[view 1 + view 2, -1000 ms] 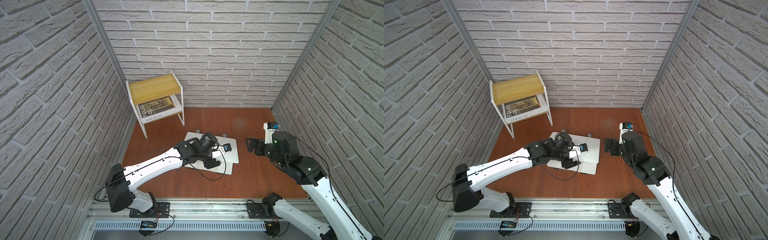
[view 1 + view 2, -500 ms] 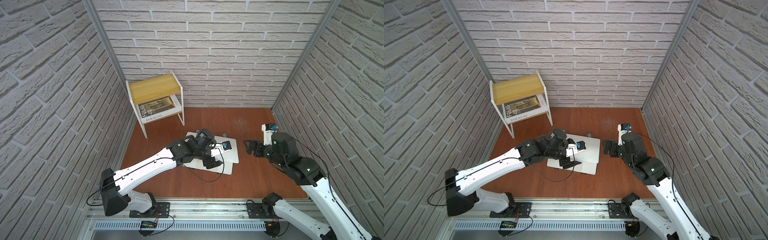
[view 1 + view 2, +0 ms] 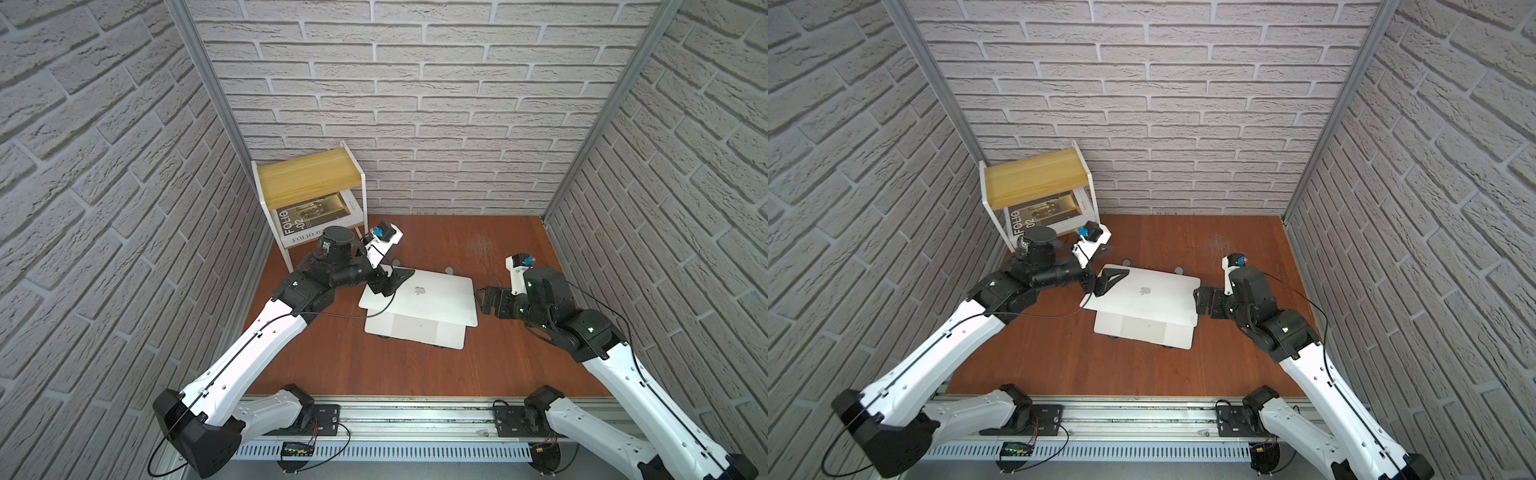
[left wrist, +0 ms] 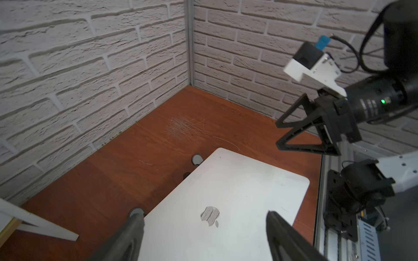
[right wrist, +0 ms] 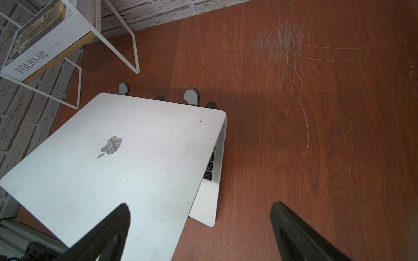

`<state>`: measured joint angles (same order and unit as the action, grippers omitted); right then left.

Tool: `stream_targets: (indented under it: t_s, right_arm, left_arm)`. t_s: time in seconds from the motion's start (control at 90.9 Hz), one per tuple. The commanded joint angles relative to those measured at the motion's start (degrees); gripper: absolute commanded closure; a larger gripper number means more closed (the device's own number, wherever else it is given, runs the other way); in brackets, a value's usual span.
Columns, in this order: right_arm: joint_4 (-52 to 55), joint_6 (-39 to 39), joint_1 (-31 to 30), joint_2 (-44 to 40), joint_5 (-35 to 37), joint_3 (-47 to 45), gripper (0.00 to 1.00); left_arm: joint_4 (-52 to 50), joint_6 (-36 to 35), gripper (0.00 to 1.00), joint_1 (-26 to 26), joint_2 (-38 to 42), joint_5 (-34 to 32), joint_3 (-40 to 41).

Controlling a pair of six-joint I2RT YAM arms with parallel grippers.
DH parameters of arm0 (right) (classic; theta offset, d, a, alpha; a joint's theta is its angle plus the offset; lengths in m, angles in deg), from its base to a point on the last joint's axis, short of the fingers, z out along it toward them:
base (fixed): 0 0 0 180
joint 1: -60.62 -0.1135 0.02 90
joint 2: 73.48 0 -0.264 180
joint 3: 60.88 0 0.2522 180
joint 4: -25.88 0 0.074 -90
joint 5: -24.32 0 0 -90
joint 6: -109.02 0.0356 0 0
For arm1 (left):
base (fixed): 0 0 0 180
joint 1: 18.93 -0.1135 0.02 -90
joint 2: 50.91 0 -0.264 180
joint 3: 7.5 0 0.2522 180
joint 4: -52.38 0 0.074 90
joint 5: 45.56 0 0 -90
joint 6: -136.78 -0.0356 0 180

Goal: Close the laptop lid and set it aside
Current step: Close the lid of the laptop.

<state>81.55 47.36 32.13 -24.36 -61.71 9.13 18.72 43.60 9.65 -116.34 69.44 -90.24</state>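
Observation:
The silver-white laptop (image 3: pixel 415 332) sits mid-table on a stand. The laptop lid (image 3: pixel 432 303) (image 3: pixel 1154 303) is folded low over the base, apple logo up, with a gap left. Black keys (image 5: pixel 209 167) show under its edge in the right wrist view. My left gripper (image 3: pixel 395 280) (image 3: pixel 1106 282) hovers open at the lid's far left corner, touching nothing. In its wrist view, the left gripper (image 4: pixel 203 215) has the lid (image 4: pixel 237 192) between its spread fingers. My right gripper (image 3: pixel 482 299) (image 3: pixel 1200 301) (image 5: pixel 199 205) stands open beside the lid's right edge (image 5: pixel 113 176), empty.
A white wire shelf (image 3: pixel 309 183) with a yellow top holds the FOLIO-02 book (image 3: pixel 307 224) at the back left, close behind my left arm. Grey stand feet (image 5: pixel 191 95) poke out behind the laptop. Brick walls close three sides. A metal rail (image 3: pixel 415 415) runs along the front.
My left gripper drew back from over the lid's middle to its far left corner and opened wider. The right gripper edged left to the lid's right edge.

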Motion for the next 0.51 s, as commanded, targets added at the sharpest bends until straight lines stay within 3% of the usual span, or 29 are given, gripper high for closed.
stream_targets:
  t_s: [0.0,0.099,0.495]
  right_arm:
    - [-2.13,3.26,0.27,-0.33,3.23,-0.98,0.01]
    - [-2.89,4.11,0.28,0.16,2.44,-1.56,0.01]
    - [-4.14,7.30,0.94,2.14,2.24,-4.22,0.01]
  left_arm:
    - [5.51,10.59,0.11,-5.19,0.83,2.94,4.02]
    - [8.94,14.46,0.04,-9.40,2.60,3.94,9.54]
    - [13.49,22.13,0.05,-16.98,4.62,4.62,20.42]
